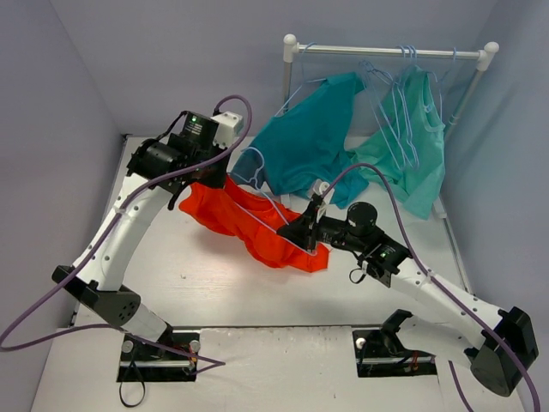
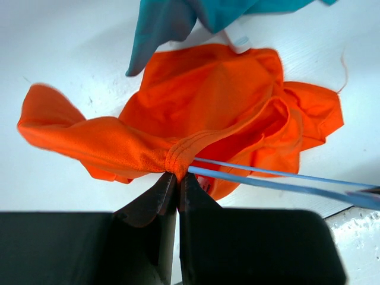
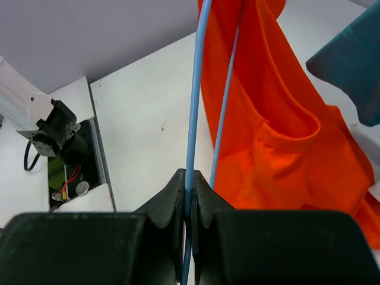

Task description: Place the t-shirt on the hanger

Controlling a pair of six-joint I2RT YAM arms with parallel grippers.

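The orange-red t-shirt [image 1: 257,230] hangs bunched just above the table between my two arms. My left gripper [image 1: 212,178] is shut on a stitched edge of the t-shirt [image 2: 208,101], with the fingertips [image 2: 177,175] pinching a fold of the fabric. The pale blue hanger [image 1: 257,213] runs slanted through the cloth, and its hook rises near the teal shirt. My right gripper [image 1: 302,233] is shut on the hanger's wire [image 3: 196,107], which passes straight between the jaws of that gripper [image 3: 190,179]. The t-shirt [image 3: 267,124] drapes to the right of that wire. In the left wrist view the hanger [image 2: 267,184] passes just right of the jaws.
A white clothes rack [image 1: 386,51] stands at the back right. A teal-blue shirt [image 1: 313,142], a lighter green garment [image 1: 412,146] and several spare hangers [image 1: 399,94] hang from it. The teal shirt [image 2: 172,18] hangs close behind the t-shirt. The left arm's base [image 3: 56,127] shows in the right wrist view.
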